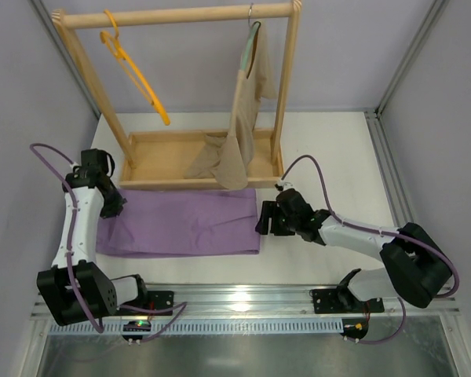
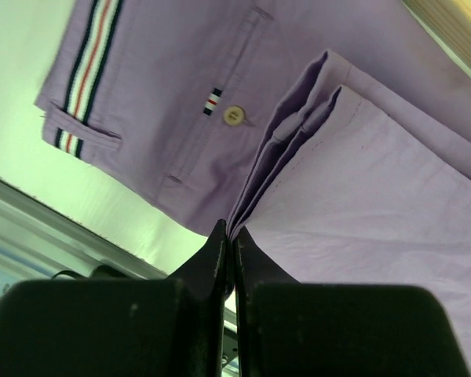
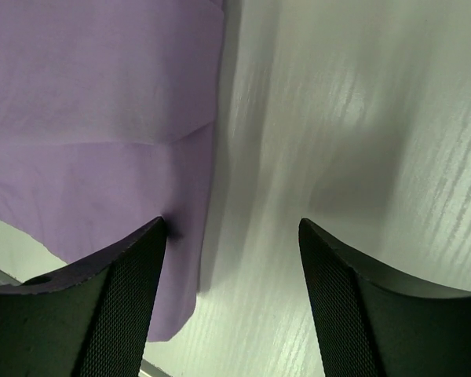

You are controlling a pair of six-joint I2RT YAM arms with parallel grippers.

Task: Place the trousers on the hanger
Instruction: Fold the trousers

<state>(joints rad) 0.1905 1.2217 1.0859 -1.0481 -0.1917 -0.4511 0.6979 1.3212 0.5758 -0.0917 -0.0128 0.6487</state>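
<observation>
While the left pincer clamps the trousers, the right pincer gapes low at their edge

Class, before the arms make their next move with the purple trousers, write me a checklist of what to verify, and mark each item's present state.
1. Left claw shut on a folded edge of the trousers: ok.
2. Right claw gripping fabric: not ok; it is open, with the trouser edge beside one finger.
3. Hanger hooked on the rack rail and empty: ok.
4. Trousers lying flat on the table: ok.
5. Beige garment free of the trousers: cannot tell; its hem hangs near their far edge.
</observation>
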